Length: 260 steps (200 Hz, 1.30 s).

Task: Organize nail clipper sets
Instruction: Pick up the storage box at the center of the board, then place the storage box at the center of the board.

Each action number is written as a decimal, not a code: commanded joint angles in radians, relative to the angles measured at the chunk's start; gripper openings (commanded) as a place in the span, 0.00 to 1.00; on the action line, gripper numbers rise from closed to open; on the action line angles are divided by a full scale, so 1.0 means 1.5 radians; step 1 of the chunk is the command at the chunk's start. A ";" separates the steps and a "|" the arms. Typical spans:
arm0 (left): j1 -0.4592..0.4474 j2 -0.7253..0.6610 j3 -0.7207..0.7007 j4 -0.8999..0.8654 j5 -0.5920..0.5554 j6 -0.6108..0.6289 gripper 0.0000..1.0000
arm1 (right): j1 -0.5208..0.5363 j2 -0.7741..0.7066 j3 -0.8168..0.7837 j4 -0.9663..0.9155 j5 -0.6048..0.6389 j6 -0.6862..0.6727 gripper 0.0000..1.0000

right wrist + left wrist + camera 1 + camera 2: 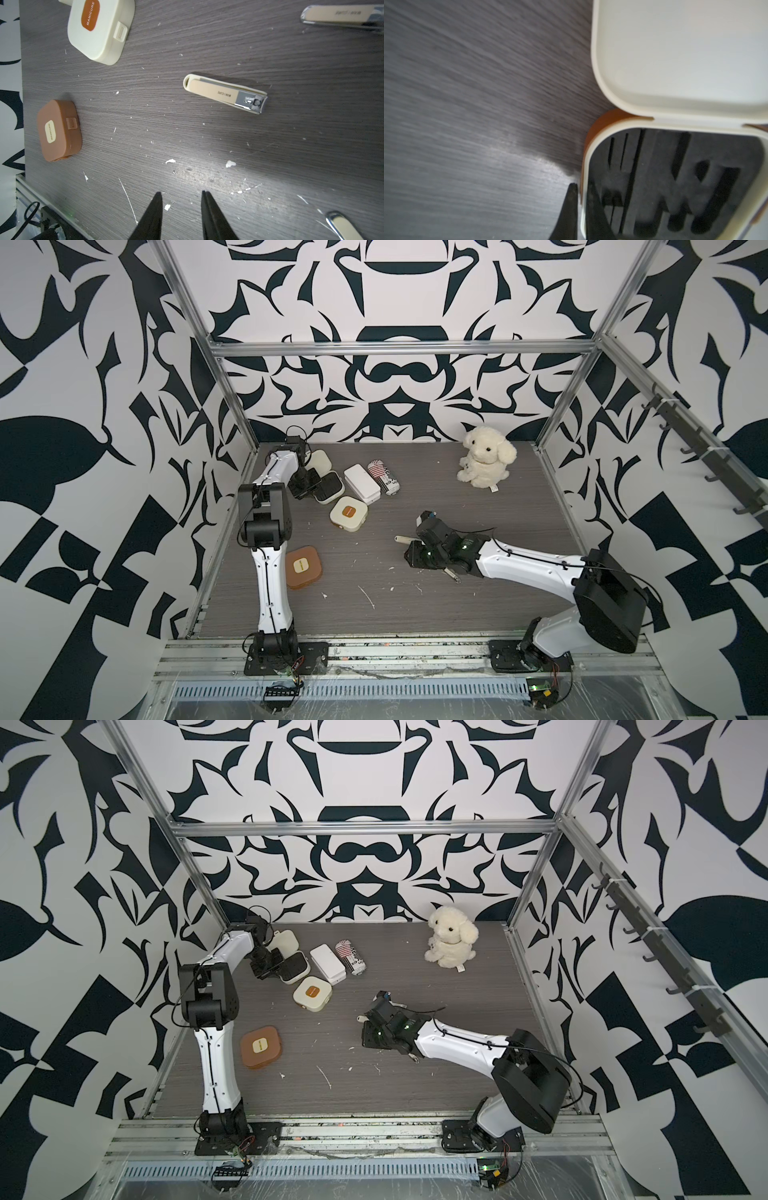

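Clamped left fingers (571,205) shut on side wall of open case (675,62), one inside, one outside, likely to move it from far left of worktop (291,135) toward front middle. Held right fingers (153,216) half apart and empty above worktop, near clipper (224,93), seemingly aimed for pickup. Saw two more clippers (340,14) loose near right arm. Found cream case (99,31) and brown case (59,131) shut, well apart.

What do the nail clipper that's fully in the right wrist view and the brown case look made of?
Nail clipper: metal, polished, mirror glints at the cutting end; its beige lever cover looks matte, perhaps plastic. Brown case: likely moulded plastic, matte, with rounded edges and no glare.
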 commanded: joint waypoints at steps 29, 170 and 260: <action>0.011 -0.070 0.019 -0.067 -0.032 0.039 0.00 | -0.008 -0.046 -0.002 -0.027 0.039 -0.009 0.35; -0.302 -0.688 -0.724 0.121 -0.043 -0.268 0.00 | -0.067 -0.074 -0.025 -0.164 0.113 -0.077 0.45; -0.403 -0.716 -0.887 0.257 -0.065 -0.444 0.00 | -0.036 0.021 0.019 -0.126 0.073 -0.070 0.39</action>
